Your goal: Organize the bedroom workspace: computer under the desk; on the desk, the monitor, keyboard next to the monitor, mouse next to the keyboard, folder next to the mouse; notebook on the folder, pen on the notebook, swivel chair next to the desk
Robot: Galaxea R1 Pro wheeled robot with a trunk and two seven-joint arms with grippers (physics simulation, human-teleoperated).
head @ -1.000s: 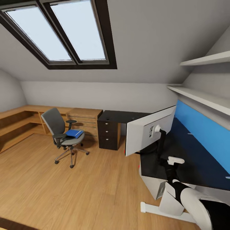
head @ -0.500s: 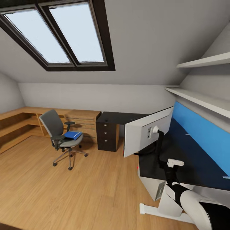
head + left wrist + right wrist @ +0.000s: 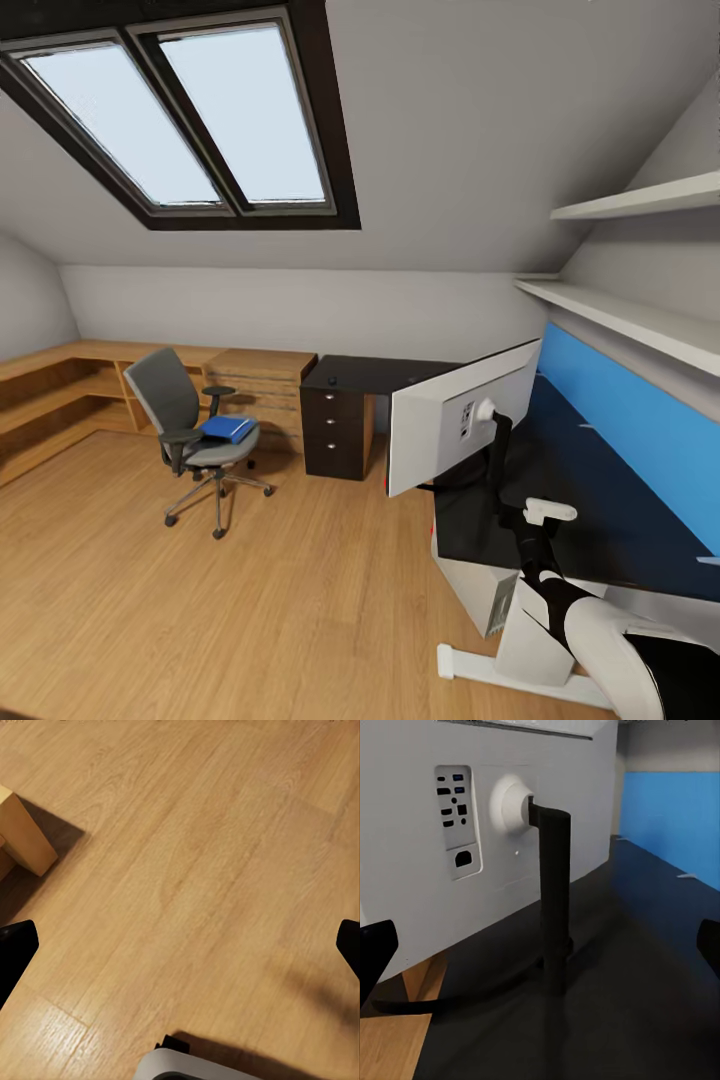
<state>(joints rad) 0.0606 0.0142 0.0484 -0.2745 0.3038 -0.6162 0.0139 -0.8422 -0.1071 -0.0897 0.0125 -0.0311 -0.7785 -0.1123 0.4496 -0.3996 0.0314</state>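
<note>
Over the last second the whole head view has drifted slightly: the chair and the drawer unit sit a little further left and lower in the picture. Treat this as camera motion (base or head turning), not as movement of the objects.

Your right gripper [image 3: 540,945] faces the white back of the wide flat monitor [image 3: 462,420], which stands on the near right part of the long glossy black L-shaped desk [image 3: 600,490]. Its two black fingertips [image 3: 376,952] sit at opposite edges of the right wrist view, spread wide, with nothing between them. The monitor's thin black neck [image 3: 552,900] lies straight ahead, apart from the fingers.

Your left gripper [image 3: 180,945] is likewise spread wide and holds nothing; it points at bare light wooden floor [image 3: 195,862].

The grey swivel chair with chrome star base [image 3: 193,432] stands well apart from the desk, on the far left, near the light wooden chest of drawers [image 3: 262,385]. The flat bright blue folder [image 3: 228,428] lies on its seat. A light grey boxy case [image 3: 480,590], probably the computer, shows under the desk's near edge.

The monitor requirement appears met. The folder transfer and chair positioning are not yet done, and you have to cross the open floor to reach them.
</note>
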